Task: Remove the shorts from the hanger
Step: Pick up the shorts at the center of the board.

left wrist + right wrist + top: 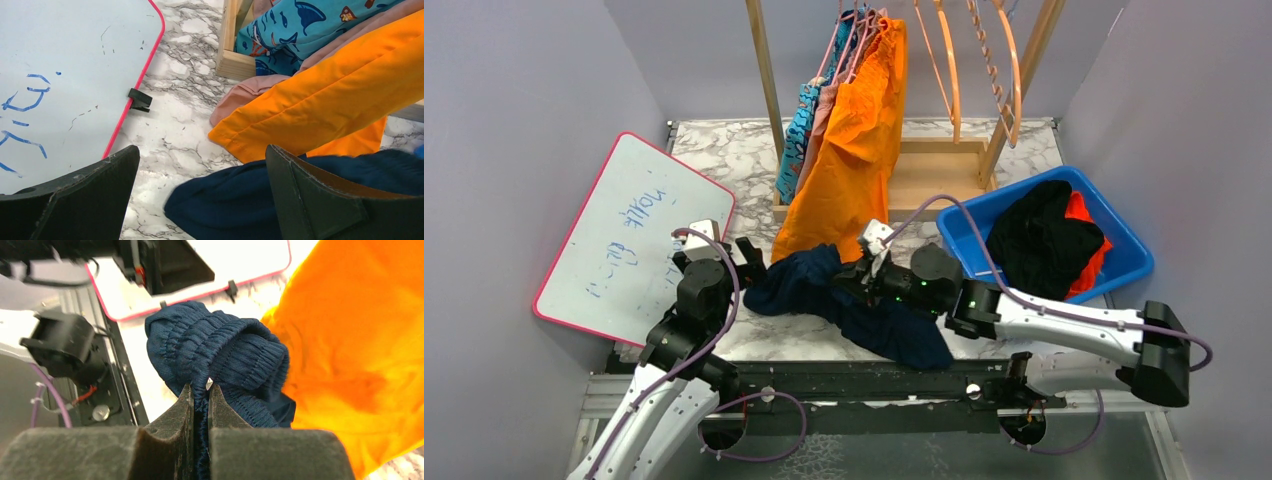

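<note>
From above, we saw the navy shorts (pixel 844 300) held crumpled over the table (pixel 724 150) near its front edge, between the two arms and off any hanger. The right gripper (pixel 854 278) held them up, pinched shut on the cloth. The left gripper (pixel 749 258) stood just beside their left end with its jaws spread wide and nothing in them. The orange shorts (pixel 854 140) hung from the rack (pixel 769 80), their lower end down by the navy pair. The pink shorts (pixel 824 110) and print shorts (pixel 796 140) hung just left of them. Two bare hangers (pixel 949 60) hung to the right. A bin (pixel 1129 260) at the right held black shorts (pixel 1044 240) and red shorts (pixel 1084 215). A whiteboard (pixel 629 235) lay at the left.

In the left wrist view, the fingers (pixel 75 200) stood far apart, the navy cloth showing between them. The orange hem lay over the pink, with the print pair against the rack's foot. A black clip (pixel 140 99) sat on the whiteboard's edge.

In the right wrist view, the fingers (pixel 170 425) were closed on a fold below the gathered navy waistband (pixel 225 350), with orange cloth to the right.
</note>
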